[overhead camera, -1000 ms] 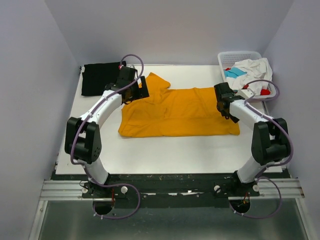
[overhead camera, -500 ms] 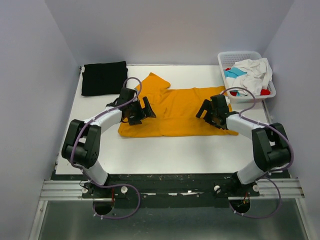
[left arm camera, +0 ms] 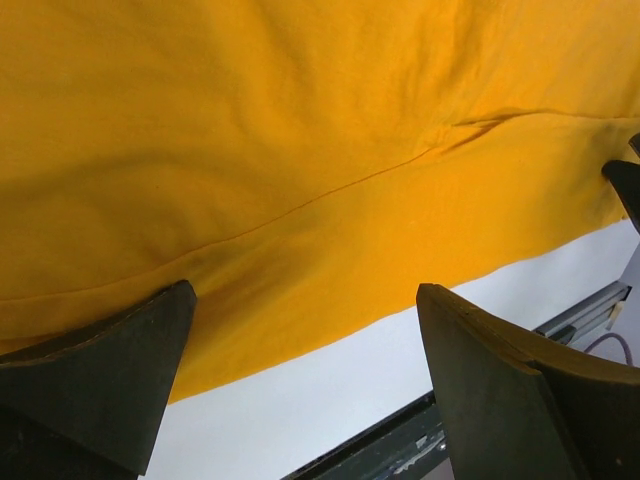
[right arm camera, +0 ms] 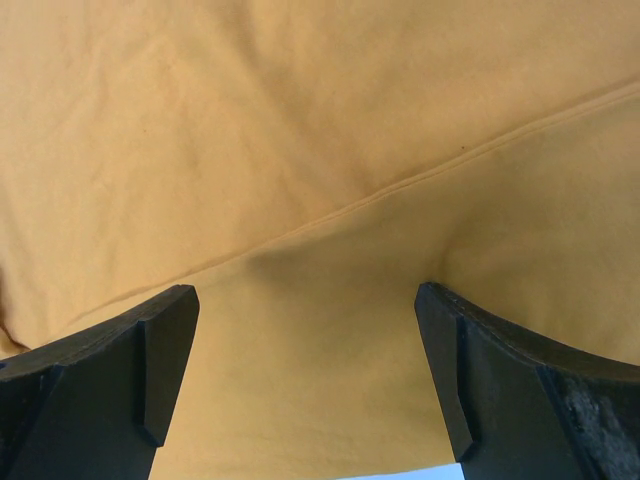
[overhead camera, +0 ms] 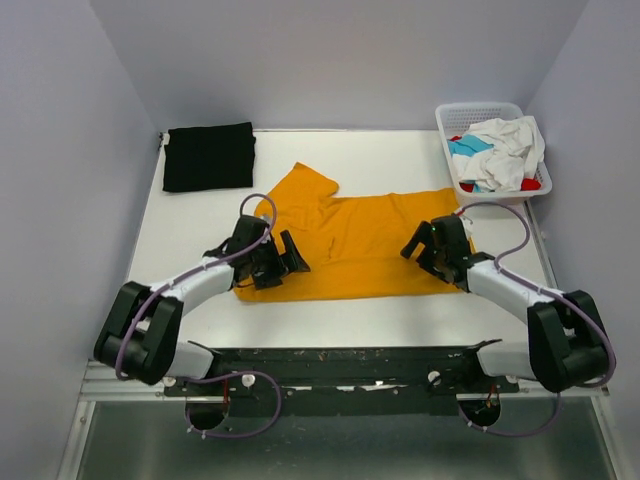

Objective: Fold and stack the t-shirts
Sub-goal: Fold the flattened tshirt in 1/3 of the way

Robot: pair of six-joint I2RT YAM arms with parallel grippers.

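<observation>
On table (overhead camera: 400, 160), mustard-orange t-shirt (overhead camera: 370, 235) lengthwise left-right

White table (overhead camera: 385, 160), mustard t-shirt (overhead camera: 360, 245), black t-shirt (overhead camera: 208, 157), basket (overhead camera: 478, 108)

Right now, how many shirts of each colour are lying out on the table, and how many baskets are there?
Mustard-orange t-shirt: 1
Black t-shirt, folded: 1
White lattice basket: 1
Total: 3
The heaped clothes in the basket are left out because they are too bunched to count.
</observation>
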